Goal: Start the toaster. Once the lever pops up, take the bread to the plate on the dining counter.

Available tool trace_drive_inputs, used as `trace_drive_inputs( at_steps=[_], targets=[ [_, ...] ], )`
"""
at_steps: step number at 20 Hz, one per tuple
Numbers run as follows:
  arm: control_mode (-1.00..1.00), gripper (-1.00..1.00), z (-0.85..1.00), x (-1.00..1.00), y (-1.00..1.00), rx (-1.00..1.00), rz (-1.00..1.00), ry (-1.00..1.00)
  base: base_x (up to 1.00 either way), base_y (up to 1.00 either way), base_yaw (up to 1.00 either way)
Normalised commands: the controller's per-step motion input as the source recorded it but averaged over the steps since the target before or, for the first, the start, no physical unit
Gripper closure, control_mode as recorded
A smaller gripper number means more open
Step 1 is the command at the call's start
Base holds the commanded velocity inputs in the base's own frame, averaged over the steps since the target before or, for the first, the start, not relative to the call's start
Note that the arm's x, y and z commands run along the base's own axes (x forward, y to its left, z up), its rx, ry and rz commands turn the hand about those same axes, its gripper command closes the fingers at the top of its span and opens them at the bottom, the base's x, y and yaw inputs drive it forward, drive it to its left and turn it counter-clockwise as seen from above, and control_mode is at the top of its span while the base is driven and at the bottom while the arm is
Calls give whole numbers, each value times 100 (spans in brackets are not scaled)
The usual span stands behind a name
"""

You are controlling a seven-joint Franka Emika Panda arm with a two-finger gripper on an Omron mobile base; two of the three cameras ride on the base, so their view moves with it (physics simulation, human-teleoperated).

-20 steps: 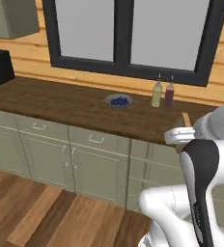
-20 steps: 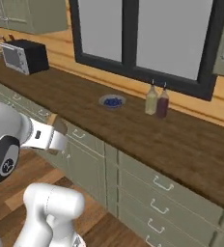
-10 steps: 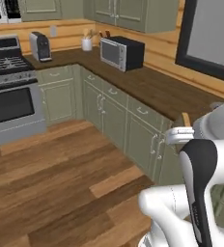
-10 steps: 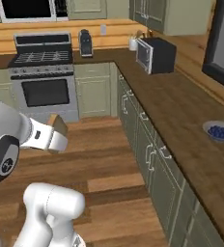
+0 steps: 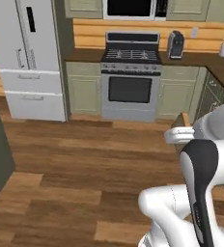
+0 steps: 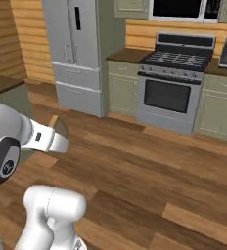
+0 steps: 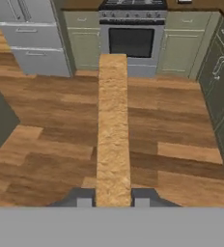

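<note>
Tan bread sits pinched in the claw, sticking straight out toward the stove. Dark bench lies off left.

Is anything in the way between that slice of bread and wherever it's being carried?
The hand holds the bread over open wood floor. Nothing visible blocks it, though the plate isn't in sight.
</note>
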Motion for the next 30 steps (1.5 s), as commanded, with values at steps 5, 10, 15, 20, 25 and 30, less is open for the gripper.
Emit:
trace_drive_inputs(
  at_steps=[5,10,15,20,25,30],
  targets=[
    [100,100,0,0,0,0,0,0,7,15,95],
    [100,100,0,0,0,0,0,0,55,7,80],
    [100,100,0,0,0,0,0,0,99,-9,58],
    [100,100,0,0,0,0,0,0,100,-56,44],
    [100,100,0,0,0,0,0,0,100,-96,33],
    [100,100,0,0,0,0,0,0,94,-100,31]
  ],
)
